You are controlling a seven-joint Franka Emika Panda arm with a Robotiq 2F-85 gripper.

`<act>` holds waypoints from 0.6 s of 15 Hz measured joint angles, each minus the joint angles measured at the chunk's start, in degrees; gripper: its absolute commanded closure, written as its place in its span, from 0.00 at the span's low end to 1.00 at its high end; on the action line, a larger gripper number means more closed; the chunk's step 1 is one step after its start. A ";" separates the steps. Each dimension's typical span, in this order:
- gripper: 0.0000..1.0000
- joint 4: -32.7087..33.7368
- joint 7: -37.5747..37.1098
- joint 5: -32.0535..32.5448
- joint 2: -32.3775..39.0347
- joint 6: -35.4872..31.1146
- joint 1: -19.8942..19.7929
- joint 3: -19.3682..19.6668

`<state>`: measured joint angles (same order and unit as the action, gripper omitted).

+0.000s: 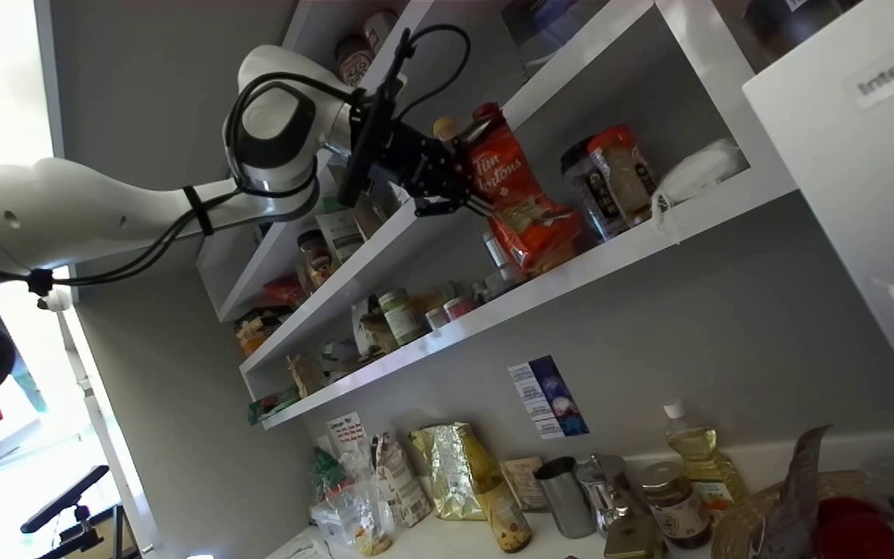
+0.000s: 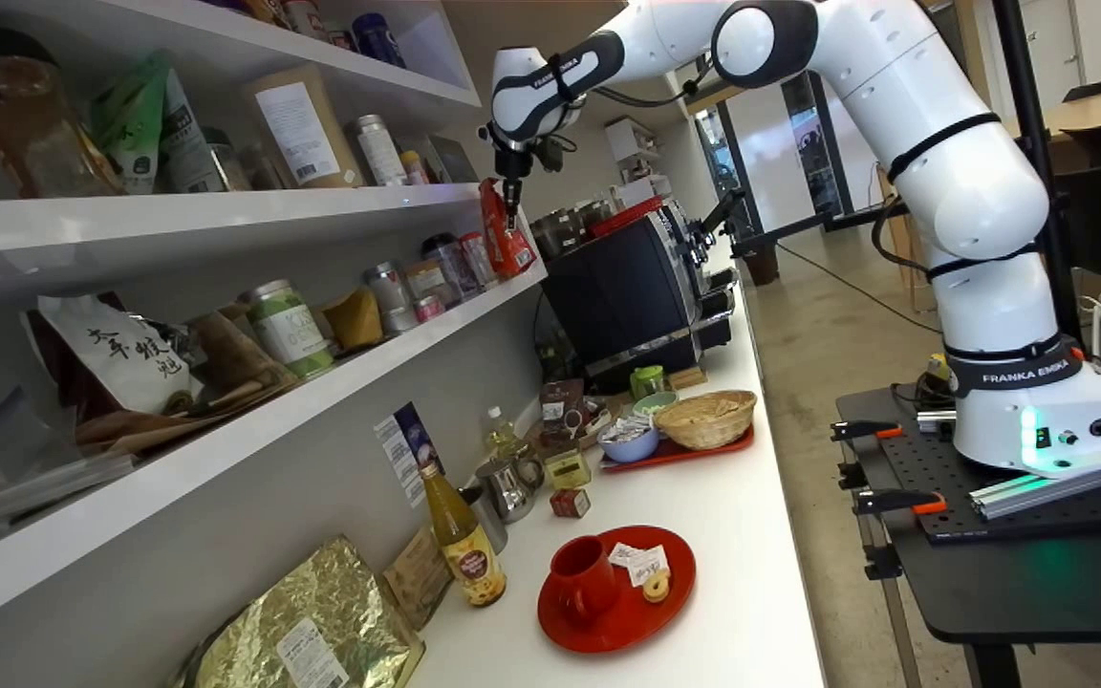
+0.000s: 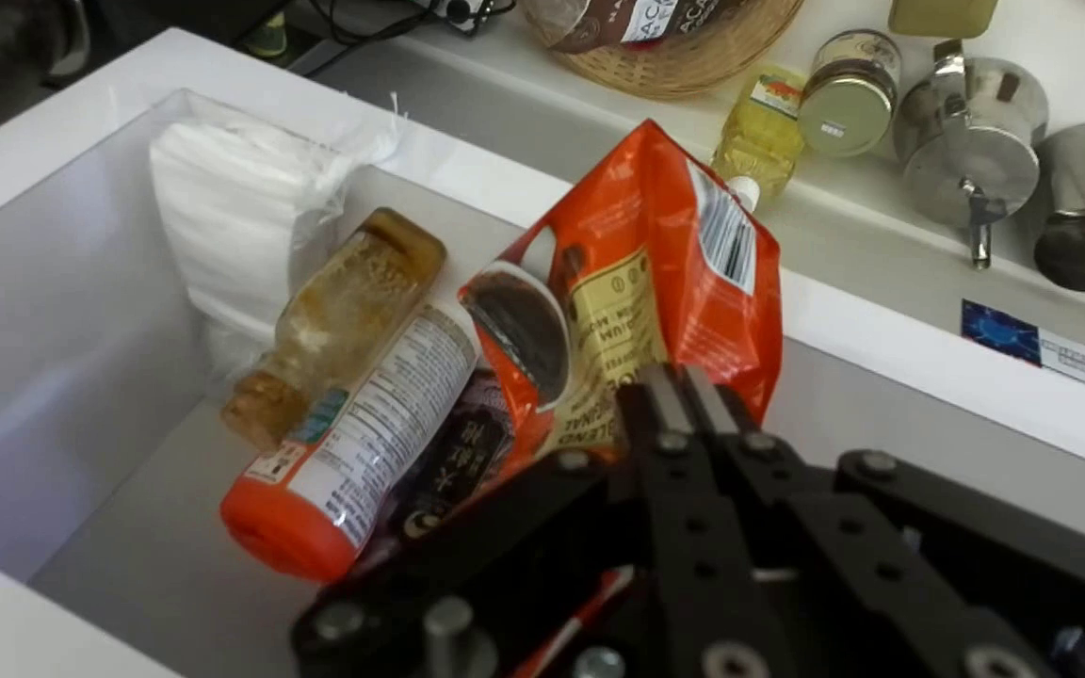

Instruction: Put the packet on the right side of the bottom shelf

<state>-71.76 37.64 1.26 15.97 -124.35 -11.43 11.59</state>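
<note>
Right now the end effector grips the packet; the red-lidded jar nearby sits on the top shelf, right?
Wrong shelf: in an exterior view, the end effector grips the packet, but the red-lidded jar nearby sits on the bottom shelf.

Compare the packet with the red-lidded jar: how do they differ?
The packet is a creased bag; the red-lidded jar is a rounded container. The packet looks taller than the jar in both exterior views. The packet appears pinched in the fingers; the jar stands upright on the bottom shelf. Both show red and printed text.
</note>
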 measured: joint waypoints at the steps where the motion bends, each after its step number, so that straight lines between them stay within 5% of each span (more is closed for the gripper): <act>1: 0.99 2.39 0.00 0.00 1.49 0.70 -0.59 -0.73; 9: 0.99 18.75 0.00 -1.05 14.27 4.15 -2.15 -2.56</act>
<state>-53.01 37.63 0.20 30.25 -120.20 -13.59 9.03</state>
